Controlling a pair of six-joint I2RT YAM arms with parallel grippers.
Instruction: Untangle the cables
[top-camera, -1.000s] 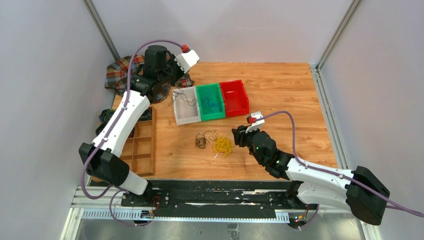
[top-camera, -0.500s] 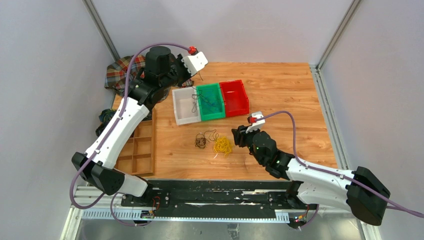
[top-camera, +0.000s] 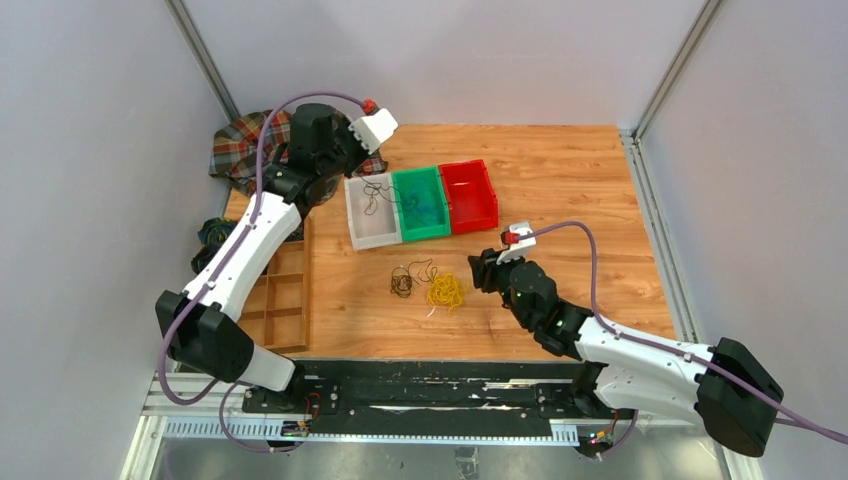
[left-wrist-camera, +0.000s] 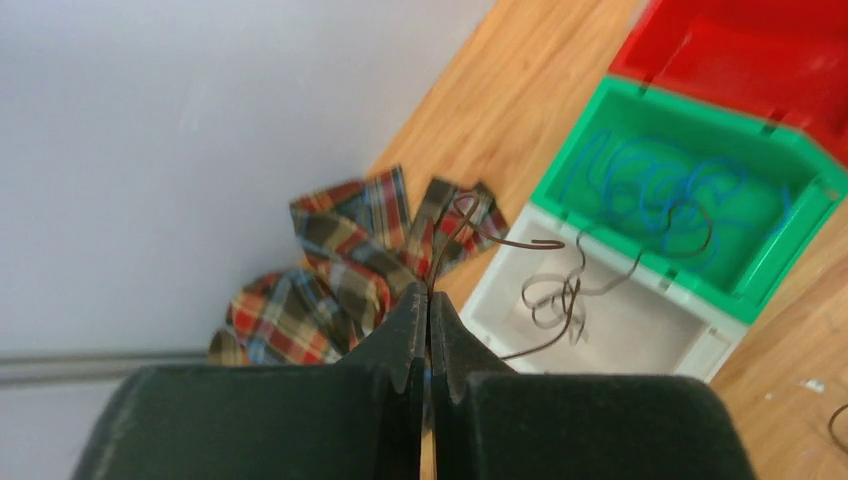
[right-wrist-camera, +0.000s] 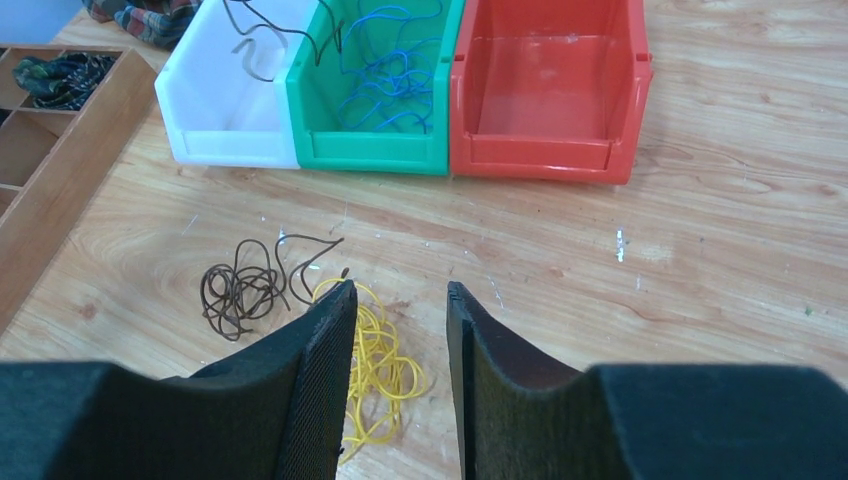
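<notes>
The left pincer (left-wrist-camera: 429, 300) is clenched on a thin dark brown wiry cable (left-wrist-camera: 560, 290) dangling over the white plastic bin (left-wrist-camera: 650, 335). The right pincer (right-wrist-camera: 400, 300) stands released above a yellow looped cable (right-wrist-camera: 385, 365) on the wooden tabletop (right-wrist-camera: 700, 250).

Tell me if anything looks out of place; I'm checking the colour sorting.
The dark cable pinched in the left end effector hangs into the white bin, but one loop appears to stray over the neighbouring green bin, which holds blue cables.

Cables (top-camera: 446, 291): some in two bins (right-wrist-camera: 365, 155), rest before them on my tabletop (top-camera: 560, 170).
Divided tray (top-camera: 308, 290): left of those.
</notes>
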